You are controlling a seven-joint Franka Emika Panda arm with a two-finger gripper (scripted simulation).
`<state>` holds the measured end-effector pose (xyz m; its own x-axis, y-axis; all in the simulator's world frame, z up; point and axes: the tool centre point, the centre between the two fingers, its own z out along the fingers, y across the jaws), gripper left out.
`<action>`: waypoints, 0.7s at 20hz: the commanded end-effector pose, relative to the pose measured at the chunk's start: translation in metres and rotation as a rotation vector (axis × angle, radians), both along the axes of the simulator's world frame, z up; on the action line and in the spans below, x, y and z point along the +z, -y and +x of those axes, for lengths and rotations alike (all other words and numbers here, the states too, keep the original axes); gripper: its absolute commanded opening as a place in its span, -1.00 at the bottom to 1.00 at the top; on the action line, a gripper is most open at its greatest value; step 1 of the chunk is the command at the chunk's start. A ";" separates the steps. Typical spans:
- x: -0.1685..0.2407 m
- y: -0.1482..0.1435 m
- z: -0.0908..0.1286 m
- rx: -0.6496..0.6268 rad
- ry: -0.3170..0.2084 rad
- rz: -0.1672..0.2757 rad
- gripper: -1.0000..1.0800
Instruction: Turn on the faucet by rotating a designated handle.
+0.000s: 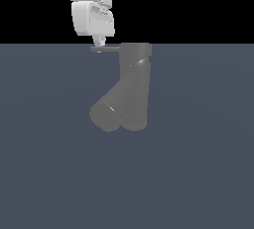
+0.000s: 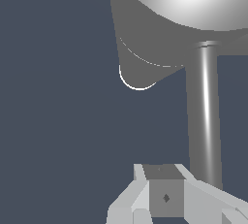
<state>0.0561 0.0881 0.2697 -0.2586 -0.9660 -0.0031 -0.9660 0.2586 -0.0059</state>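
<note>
On a bare slate floor stands the faucet (image 1: 130, 91). The gripper (image 1: 99, 47) meets the handle (image 1: 105, 49) tip; its opening is unclear. Next, seemingly, push sideways.

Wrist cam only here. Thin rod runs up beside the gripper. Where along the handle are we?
Observer: In the exterior view the gripper is at the outer end of the handle, the end away from the faucet cap.
Operator: How's the arm coming in?
Observer: The arm hangs down from above, with its wrist roughly vertical over that end of the handle.
</note>
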 end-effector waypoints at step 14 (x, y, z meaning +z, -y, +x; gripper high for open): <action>0.000 -0.009 -0.047 0.000 -0.007 -0.001 -1.00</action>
<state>0.0177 0.0935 0.2696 -0.2634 -0.9647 -0.0036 -0.9647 0.2634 -0.0077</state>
